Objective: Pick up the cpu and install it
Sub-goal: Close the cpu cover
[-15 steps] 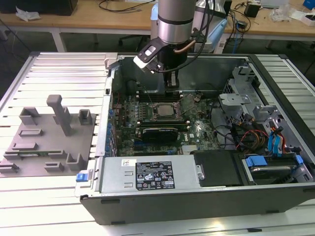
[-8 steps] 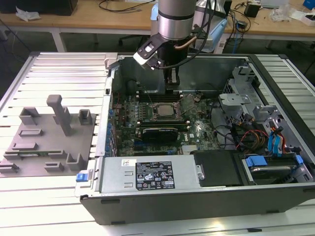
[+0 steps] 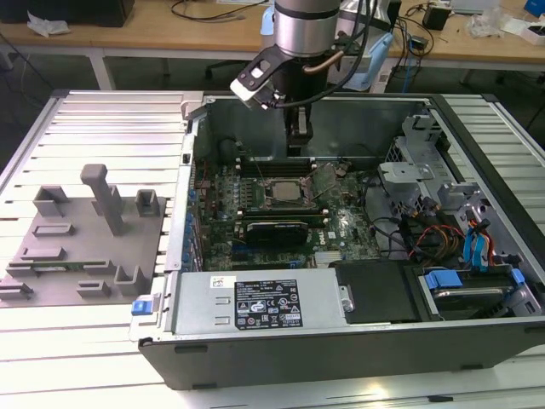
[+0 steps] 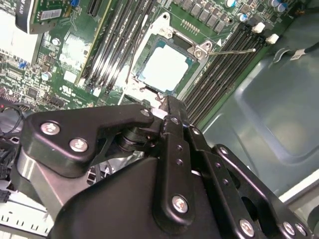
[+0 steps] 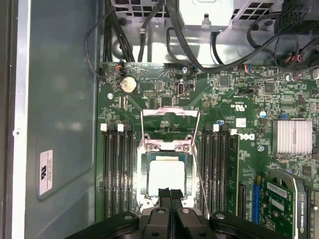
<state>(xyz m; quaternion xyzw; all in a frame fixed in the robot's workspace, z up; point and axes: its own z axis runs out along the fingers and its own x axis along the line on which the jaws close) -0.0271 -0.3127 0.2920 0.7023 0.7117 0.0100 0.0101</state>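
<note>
First wrist view: closed pincer (image 5: 170,195) hovers by cpu (image 5: 167,174) edge.

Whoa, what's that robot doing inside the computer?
A robot arm is reaching down into an open computer case. Its claw is pinched shut and hangs above the cpu. The cpu lies flat in its socket on the green motherboard. The socket's metal cover is flipped open, so the chip is not clamped down yet. A grey fixture sits outside the case, on the exterior view's left.
</note>
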